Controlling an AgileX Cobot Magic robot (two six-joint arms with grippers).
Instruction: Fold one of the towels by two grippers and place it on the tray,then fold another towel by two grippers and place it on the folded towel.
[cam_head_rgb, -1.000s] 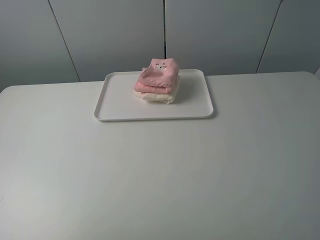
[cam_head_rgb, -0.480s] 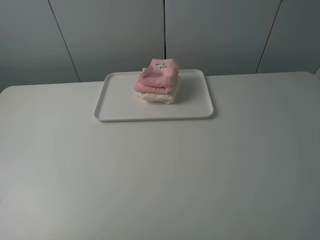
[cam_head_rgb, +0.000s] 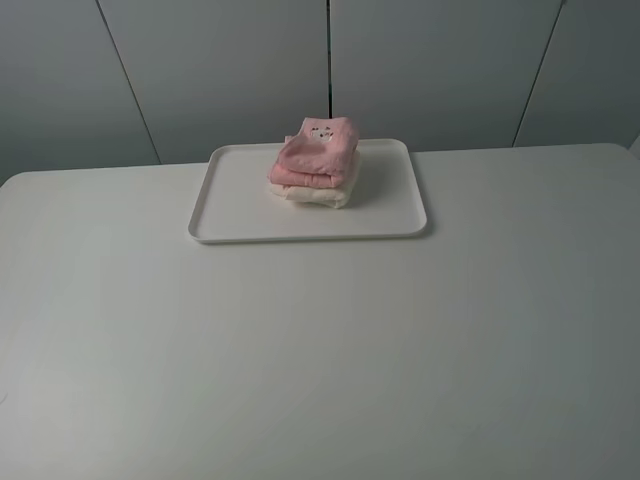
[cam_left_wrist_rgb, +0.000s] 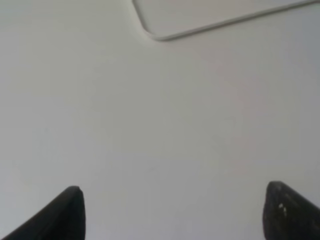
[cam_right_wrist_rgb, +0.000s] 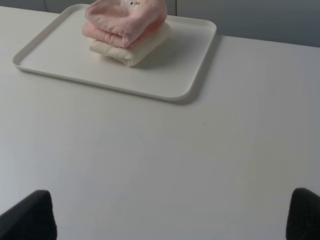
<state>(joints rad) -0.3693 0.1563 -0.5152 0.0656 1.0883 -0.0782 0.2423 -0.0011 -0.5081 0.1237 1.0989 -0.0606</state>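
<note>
The white tray (cam_head_rgb: 240, 205) sits at the back middle of the table. On it lies the folded cream towel (cam_head_rgb: 318, 194), and the folded pink towel (cam_head_rgb: 316, 152) rests on top of it. The right wrist view shows the same stack, pink towel (cam_right_wrist_rgb: 125, 20) over cream towel (cam_right_wrist_rgb: 131, 49), on the tray (cam_right_wrist_rgb: 60, 55). Neither arm shows in the exterior high view. My left gripper (cam_left_wrist_rgb: 172, 210) is open over bare table, a corner of the tray (cam_left_wrist_rgb: 165, 22) ahead of it. My right gripper (cam_right_wrist_rgb: 170, 215) is open too, well short of the tray, holding nothing.
The white table (cam_head_rgb: 320, 350) stretches wide and bare in front of the tray. Grey wall panels (cam_head_rgb: 220, 70) stand behind the table's far edge.
</note>
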